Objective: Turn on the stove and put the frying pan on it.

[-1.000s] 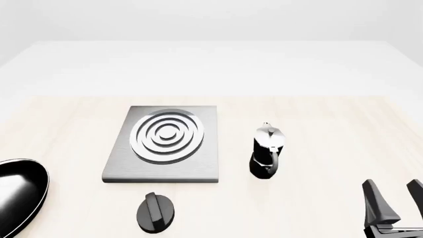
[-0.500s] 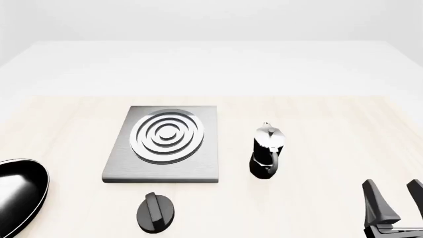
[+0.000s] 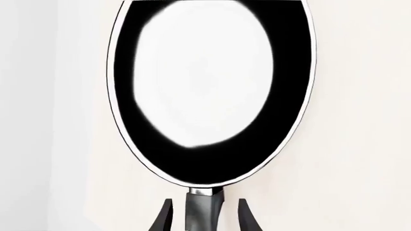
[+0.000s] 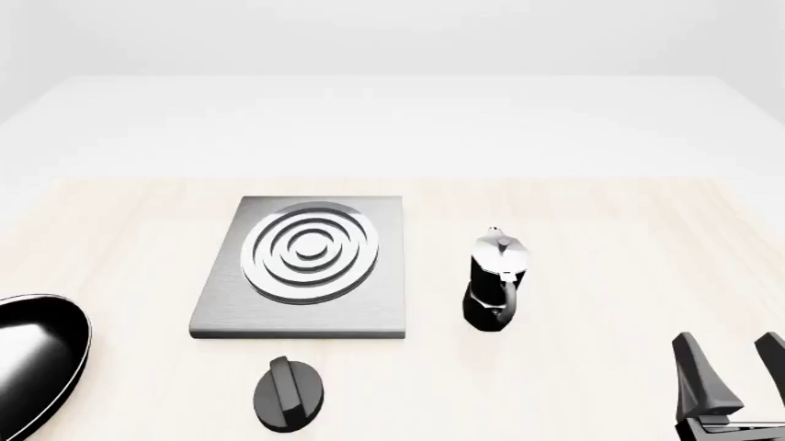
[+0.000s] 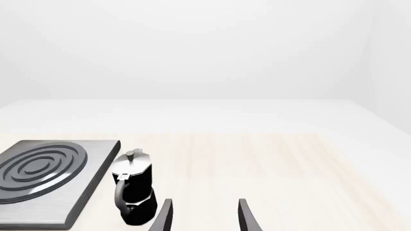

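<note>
Front view shows nothing done yet — the frying pan lies on the table at 8 o'clock, well apart from the bare stove, its handle between the left gripper's spread fingers, ungrasped, while the right gripper hangs wide and empty, the knob untouched.

moka pot upright, mid table | knob near edge
</note>
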You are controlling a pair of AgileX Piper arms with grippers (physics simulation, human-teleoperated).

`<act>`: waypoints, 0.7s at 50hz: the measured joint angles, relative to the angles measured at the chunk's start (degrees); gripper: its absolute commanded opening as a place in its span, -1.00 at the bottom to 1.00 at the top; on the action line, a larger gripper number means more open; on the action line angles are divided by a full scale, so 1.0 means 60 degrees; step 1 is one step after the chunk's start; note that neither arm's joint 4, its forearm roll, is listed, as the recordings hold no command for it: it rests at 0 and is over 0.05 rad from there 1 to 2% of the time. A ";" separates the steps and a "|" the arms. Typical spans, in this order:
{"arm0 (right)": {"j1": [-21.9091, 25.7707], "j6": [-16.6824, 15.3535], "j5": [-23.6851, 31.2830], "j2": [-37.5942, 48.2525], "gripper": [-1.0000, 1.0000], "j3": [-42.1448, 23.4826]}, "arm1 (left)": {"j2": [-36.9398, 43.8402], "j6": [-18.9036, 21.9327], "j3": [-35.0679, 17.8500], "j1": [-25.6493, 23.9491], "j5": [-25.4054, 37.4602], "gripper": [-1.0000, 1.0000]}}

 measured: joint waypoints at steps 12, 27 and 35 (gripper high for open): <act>0.0000 0.0000 0.0000 0.0000 1.00 0.0000 | 0.0717 0.0165 0.0121 0.0152 -0.0681 1.00; 0.0000 0.0001 0.0000 0.0000 1.00 0.0000 | 0.0739 0.0178 -0.0074 0.0258 -0.0544 1.00; 0.0000 0.0000 0.0000 -0.0001 1.00 0.0000 | 0.0838 0.0428 0.0156 0.0279 -0.0866 -1.00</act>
